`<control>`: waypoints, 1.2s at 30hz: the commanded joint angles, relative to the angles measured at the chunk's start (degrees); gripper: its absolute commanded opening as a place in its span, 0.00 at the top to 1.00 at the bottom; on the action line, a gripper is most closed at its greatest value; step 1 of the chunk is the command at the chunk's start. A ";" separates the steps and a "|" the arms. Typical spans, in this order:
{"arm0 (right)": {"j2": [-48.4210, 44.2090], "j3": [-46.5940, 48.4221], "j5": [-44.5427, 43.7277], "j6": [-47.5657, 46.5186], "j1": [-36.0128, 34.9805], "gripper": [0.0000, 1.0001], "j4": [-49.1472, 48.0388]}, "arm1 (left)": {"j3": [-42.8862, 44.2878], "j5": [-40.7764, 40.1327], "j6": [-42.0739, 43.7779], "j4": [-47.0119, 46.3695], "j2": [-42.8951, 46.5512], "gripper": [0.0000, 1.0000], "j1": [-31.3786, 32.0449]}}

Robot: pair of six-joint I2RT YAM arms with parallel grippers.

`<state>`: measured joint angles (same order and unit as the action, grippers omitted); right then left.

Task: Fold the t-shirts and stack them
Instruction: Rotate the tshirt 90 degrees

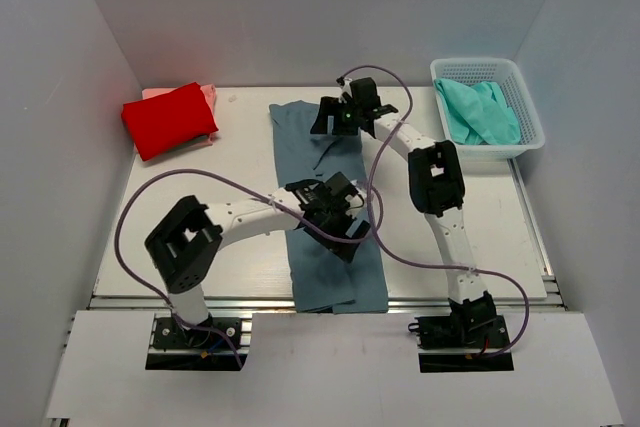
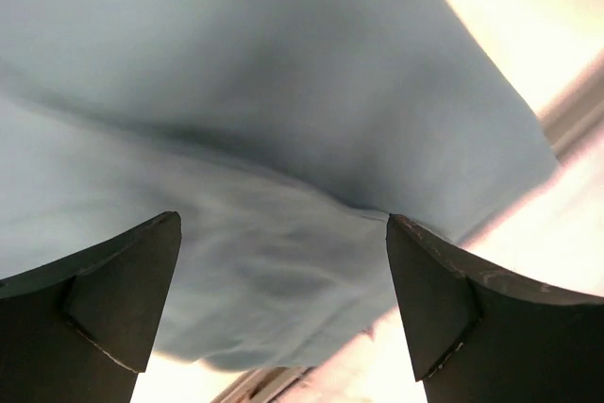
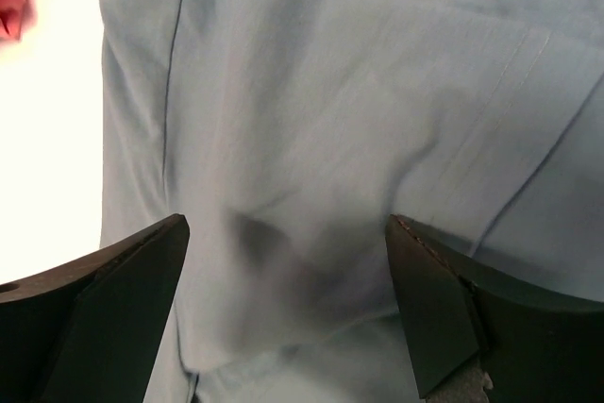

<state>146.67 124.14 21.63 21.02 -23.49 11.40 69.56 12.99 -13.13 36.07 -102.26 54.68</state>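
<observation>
White walls box in the tabletop (image 1: 250,137), where the blue-grey t-shirt (image 1: 335,282) lies as a long strip down the middle. Our left claw (image 1: 340,229) hangs released over its near half, and our right claw (image 1: 342,115) is released over the collar end. We judge it best to pinch the near hem squarely and fold it evenly toward the collar.

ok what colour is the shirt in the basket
The shirt is teal; top view shows it best.
</observation>
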 commanded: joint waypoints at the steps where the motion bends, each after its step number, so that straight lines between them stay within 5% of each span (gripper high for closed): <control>1: -8.05 -2.49 -3.08 -3.69 0.37 0.10 0.64 | 0.42 -21.61 -4.26 1.62 10.38 0.00 -0.27; 8: -19.92 -17.32 -7.20 -7.21 -2.26 0.10 0.64 | -9.96 -43.47 -20.60 5.57 27.52 0.00 -1.76; 16: -28.98 -35.35 -18.44 -4.67 -8.40 0.10 3.80 | -12.43 -62.98 -45.56 23.86 32.82 0.00 -4.31; 25: -21.01 -32.21 -24.97 -3.96 -12.90 0.10 4.77 | -14.71 -63.45 -43.58 18.08 36.16 0.00 -10.02; 27: -17.06 -26.59 -22.24 -2.30 -12.29 0.10 7.57 | -14.72 -60.73 -39.28 13.69 36.16 0.00 -12.39; 36: -5.18 -12.53 -37.77 4.91 -9.83 0.10 12.59 | -10.85 -45.44 -25.40 3.05 24.49 0.00 -23.20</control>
<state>135.76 109.47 -8.16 22.20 -35.68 18.59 56.38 -39.13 -45.15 44.62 -75.24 34.48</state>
